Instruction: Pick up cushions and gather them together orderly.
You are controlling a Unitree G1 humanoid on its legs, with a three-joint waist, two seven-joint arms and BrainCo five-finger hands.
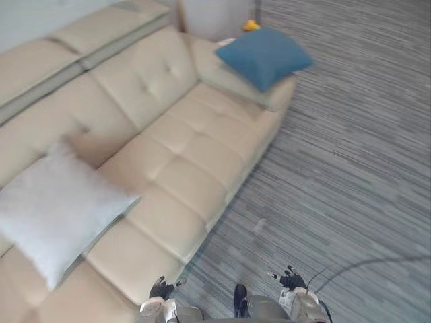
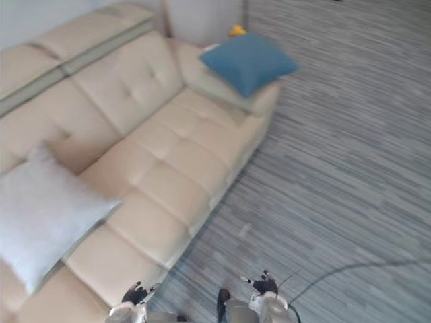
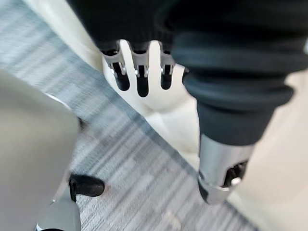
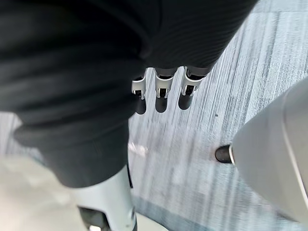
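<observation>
Carpet beneath open right robot hand.

Blue cushion: square and plump, up at 1 o'clock, lying flat across the far arm of the beige sofa, one corner jutting past the arm's edge. Pale grey-white cushion: square, well apart at 9 o'clock, propped on the seat against the backrest.

A home living room: beige tufted sofa with cushions on striped grey carpet
</observation>
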